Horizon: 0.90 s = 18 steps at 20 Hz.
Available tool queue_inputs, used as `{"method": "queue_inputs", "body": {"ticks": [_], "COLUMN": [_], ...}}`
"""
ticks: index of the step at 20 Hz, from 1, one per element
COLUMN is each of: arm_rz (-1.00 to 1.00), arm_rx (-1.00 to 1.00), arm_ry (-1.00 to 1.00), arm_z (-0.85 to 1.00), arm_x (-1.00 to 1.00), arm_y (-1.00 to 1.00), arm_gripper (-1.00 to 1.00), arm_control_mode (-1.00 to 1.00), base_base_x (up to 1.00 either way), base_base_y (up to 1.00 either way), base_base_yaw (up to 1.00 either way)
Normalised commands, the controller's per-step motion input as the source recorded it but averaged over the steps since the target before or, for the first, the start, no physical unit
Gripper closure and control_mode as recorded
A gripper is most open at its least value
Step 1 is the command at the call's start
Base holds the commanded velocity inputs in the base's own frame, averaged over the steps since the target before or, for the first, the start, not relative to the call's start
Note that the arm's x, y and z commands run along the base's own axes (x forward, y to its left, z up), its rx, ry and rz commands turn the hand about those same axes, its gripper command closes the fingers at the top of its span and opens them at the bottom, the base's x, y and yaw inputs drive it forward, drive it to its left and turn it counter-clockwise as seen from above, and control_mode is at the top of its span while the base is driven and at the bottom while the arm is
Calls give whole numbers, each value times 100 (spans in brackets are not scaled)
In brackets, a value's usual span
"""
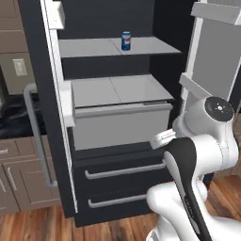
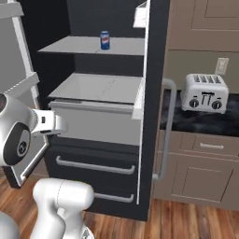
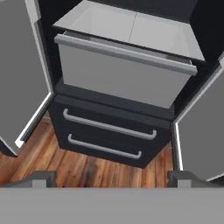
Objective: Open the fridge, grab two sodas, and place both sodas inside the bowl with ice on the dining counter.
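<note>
A kitchen with a wooden floor [image 3: 94, 168] and brown cabinets surrounds the tall black fridge [image 1: 117, 197], whose two upper doors stand swung wide, so the opening step looks done. Inside, a light grey shelf [image 1: 89, 47] carries a blue soda can [image 1: 126, 41], upright and alone near the shelf's middle; it also shows in the right base view [image 2: 105, 40]. I cannot find the second soda, the bottle, in these views. Below the shelf a pale bin [image 3: 124, 72] sits at mid height, and under it are the two dark drawers with horizontal handles [image 3: 109, 127]. To the right, a toaster [image 2: 204, 92] stands on the kitchen countertop [image 2: 196, 122].

The end effector [image 3: 111, 179] has its fingers spread fully apart and carries nothing. It hangs low, aimed at the bin and drawers rather than at the can, probably because the arm [image 1: 197, 155] is folded back from the doors. Judging by this, the reach must rise to the upper shelf to take the can.
</note>
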Motion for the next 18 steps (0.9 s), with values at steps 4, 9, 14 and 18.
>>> {"method": "queue_inputs", "body": {"ticks": [4,9,14,18], "arm_rz": [0,0,0,0], "arm_rx": [0,0,0,0], "arm_ry": [0,0,0,0], "arm_z": [0,0,0,0], "arm_x": [0,0,0,0], "arm_y": [0,0,0,0], "arm_gripper": [-100,-100,-100,-100], "arm_control_mode": [100,100,100,100], "base_base_x": [77,74,78,78], "base_base_y": [37,24,20,17], "base_base_yaw": [-3,-1,0,0]}}
